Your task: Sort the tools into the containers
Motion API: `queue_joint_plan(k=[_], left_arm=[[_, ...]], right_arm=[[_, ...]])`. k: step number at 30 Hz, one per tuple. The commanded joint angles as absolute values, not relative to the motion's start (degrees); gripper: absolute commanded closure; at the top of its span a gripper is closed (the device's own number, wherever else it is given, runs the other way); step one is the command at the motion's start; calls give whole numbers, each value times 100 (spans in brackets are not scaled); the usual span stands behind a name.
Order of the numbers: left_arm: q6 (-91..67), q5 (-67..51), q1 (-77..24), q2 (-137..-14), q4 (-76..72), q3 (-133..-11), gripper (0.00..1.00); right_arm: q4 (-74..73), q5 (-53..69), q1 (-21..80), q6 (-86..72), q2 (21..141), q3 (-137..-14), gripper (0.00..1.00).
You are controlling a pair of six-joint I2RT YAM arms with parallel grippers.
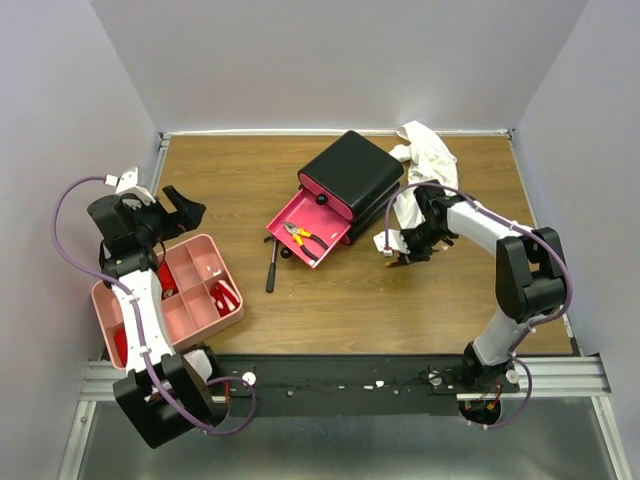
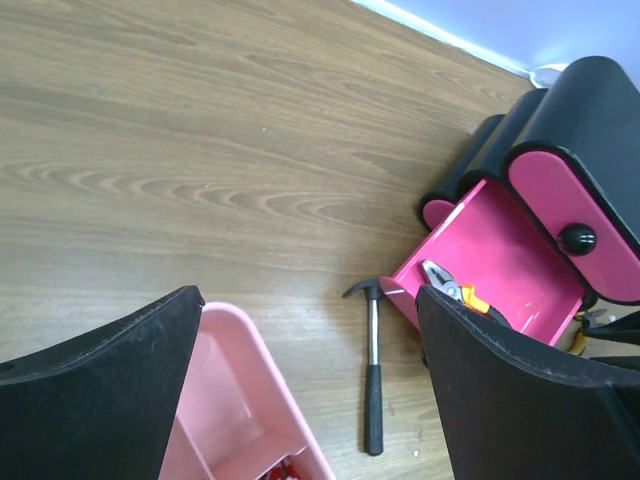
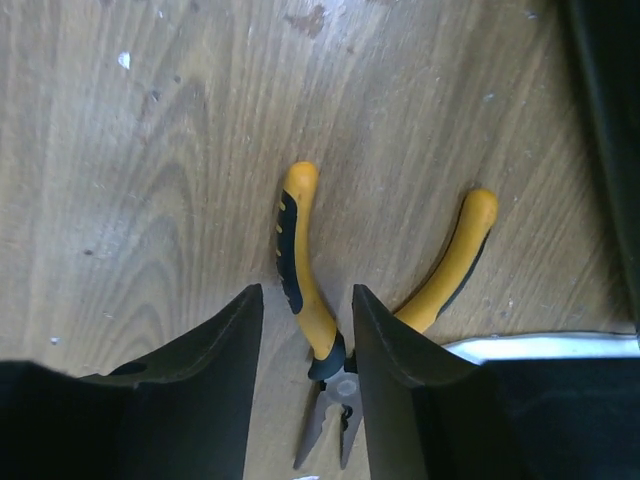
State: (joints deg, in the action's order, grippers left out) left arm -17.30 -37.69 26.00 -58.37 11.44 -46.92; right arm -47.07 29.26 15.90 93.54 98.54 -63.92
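Observation:
Yellow-and-black pliers (image 3: 300, 260) lie on the wood table with handles spread. My right gripper (image 3: 306, 300) is open and straddles their left handle just above the pivot, with a gap on its left side. A second pair of pliers (image 1: 305, 238) lies in the pulled-out middle drawer (image 1: 290, 215) of the black box (image 1: 355, 165). The black-handled hammer (image 1: 272, 265) lies on the table beside that drawer. My left gripper (image 1: 182, 212) hangs wide open and empty over the far corner of the pale-pink tray (image 1: 205, 245), which holds red items (image 1: 226, 296).
A crumpled white cloth (image 1: 422, 150) lies at the back right, behind my right arm and beside the box. The top and bottom drawers (image 2: 575, 200) are shut. Grey walls close in the table on three sides.

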Motion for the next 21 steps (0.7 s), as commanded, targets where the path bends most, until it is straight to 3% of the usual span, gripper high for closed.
queue_joint_plan(k=[1,4,9,14,18,21], left_arm=[[-1503,-3779,2970,-5775,1485,-4799,1],[-1477,-3779,3120,-5722,1556,-4816,1],[-1582,-3814,3199,-5617,1486,-4799,1],[-1828,-3911,3208,-5520,1258,-4711,1],[-2179,-4008,3147,-5449,950,-4641,1],[-2408,-4008,3015,-5388,704,-4562,1]], right_arm=[[-4367,2689,1556,10010,10141,-6344,55],[-4649,2619,1556,9862,10344,-6705,64],[-4869,2295,1573,9984,10486,-6759,67],[-4693,2004,1565,10178,10126,-6303,94],[-5754,2810,1573,10143,9204,-6468,99],[-6748,3803,1713,9600,8676,-7406,99]])
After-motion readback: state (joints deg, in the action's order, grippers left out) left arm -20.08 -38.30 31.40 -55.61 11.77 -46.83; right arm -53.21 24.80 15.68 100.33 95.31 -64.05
